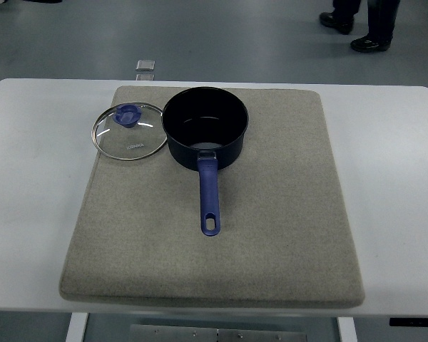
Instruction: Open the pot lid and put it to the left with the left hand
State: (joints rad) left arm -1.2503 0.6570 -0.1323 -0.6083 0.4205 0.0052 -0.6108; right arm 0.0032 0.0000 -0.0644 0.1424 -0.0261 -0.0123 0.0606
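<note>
Glass is what you should watch, since neither hand shows anywhere in the view, so you cannot tell how open the fingers are or whether they hold anything. Start from that gap: whichever arm comes in next arrives unseen.

The glass lid already lies flat to the left of the saucepan, its rim touching or just beside the pot wall and its left edge hanging slightly past the grey mat over the white bench. Judging from this, the placing looks done.

Your risk is a returning arm brushing the blue knob and sliding the lid off the mat, or clipping the long blue handle and turning the open pot into the lid. A person's feet stand beyond the bench.
</note>
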